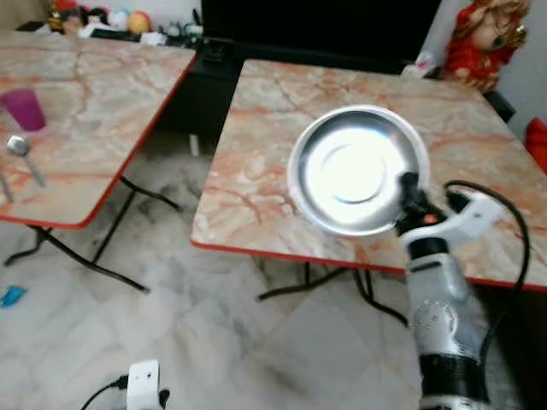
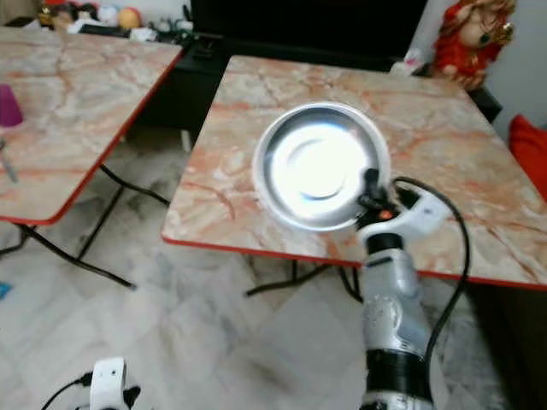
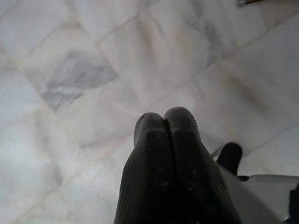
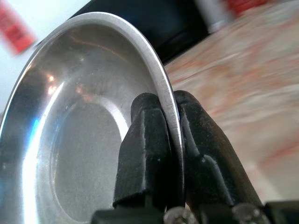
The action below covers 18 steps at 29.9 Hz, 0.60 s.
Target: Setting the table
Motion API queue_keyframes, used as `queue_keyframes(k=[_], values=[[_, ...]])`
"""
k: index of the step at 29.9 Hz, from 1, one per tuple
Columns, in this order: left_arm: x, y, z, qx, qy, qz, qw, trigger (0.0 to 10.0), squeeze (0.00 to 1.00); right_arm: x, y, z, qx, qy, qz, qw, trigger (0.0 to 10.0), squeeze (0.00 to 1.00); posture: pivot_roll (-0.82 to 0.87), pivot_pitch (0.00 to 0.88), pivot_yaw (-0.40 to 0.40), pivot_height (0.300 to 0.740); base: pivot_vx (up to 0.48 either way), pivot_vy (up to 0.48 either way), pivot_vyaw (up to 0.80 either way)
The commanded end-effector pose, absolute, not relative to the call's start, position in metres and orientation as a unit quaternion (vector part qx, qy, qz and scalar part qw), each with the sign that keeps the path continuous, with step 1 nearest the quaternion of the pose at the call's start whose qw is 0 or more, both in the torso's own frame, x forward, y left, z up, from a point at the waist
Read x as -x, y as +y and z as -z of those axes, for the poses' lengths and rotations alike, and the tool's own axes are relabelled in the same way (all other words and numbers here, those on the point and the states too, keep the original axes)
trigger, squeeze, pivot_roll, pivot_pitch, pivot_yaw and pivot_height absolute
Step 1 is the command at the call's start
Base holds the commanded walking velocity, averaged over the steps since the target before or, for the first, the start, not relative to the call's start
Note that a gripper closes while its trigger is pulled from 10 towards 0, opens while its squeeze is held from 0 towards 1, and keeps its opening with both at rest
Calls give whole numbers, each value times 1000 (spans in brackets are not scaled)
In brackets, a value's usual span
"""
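Right claw (image 1: 408, 192) is up over the marble-patterned worktop (image 1: 282, 111) in the centre of the frame, and it is pinching the rim of a shiny steel plate (image 1: 355, 171) at the plate's lower right edge. The wrist view makes it plain: one black finger (image 4: 142, 154) sits inside the dish, the other outside, with the thin metal lip clamped between them. The plate faces up toward the camera and catches a bright glare in its middle; it is held well clear of the worktop. It is held near the front red-trimmed edge, with the silver arm rising from the lower right of the frame.

Over at the left of the frame stands a second worktop (image 1: 94, 94) of the same pattern, carrying a purple cup (image 1: 23, 108) and, just beside it toward the near edge, a spoon (image 1: 20, 149). A red figurine (image 1: 479, 38) stands in the upper right corner, beyond the centre worktop.

Left claw (image 3: 163, 128) hangs low over the pale marble floor (image 1: 171, 325), its two black fingers pressed together with nothing between them.
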<state>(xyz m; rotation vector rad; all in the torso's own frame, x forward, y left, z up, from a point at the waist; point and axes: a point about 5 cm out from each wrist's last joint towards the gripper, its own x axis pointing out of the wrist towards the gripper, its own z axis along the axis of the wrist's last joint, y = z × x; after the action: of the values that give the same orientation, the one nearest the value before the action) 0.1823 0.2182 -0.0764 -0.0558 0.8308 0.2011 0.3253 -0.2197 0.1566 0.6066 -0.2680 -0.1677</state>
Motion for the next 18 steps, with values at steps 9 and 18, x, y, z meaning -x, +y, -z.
queue_keyframes(k=[9, 18], values=[[-177, 219, 79, 27, 414, -94, 905, 10000, 0, -330, -243, -153, -312, -125, 189, 922, 10000, 0, 65, 99, -84, 740, 0, 0, 0], [-179, 218, 78, 32, 410, -90, 907, 10000, 0, -336, -237, -152, -302, -126, 217, 920, 10000, 0, 66, 100, -84, 740, 0, 0, 0]])
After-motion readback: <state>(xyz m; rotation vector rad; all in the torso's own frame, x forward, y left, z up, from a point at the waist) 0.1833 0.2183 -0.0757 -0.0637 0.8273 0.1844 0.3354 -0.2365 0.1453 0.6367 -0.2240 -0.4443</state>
